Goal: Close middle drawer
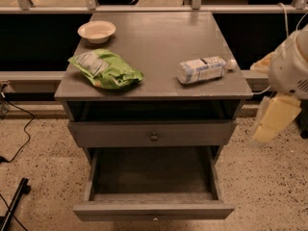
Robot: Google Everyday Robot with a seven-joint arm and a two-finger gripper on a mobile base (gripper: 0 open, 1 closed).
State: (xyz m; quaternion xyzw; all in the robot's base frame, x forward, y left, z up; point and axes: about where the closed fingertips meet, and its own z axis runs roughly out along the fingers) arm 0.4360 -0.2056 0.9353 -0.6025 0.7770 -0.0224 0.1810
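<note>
The middle drawer (154,210) is pulled far out at the bottom of the grey cabinet (154,32). Its deep box is empty, and its slim front panel has a tiny knob (154,219) at the frame's lower edge. Above it, a taller drawer front (120,134) with a bigger knob stands out only slightly. My gripper (270,123), cream-coloured under the white arm (291,66), hangs in the air to the right of the cabinet. It is higher than the upper drawer front, apart from both drawers, and holds nothing.
On the cabinet top lie a white bowl (96,31), a green chip bag (107,70) and a plastic bottle (202,69) on its side. Black cables (19,129) and a dark stand foot (12,203) are on the speckled floor at the left.
</note>
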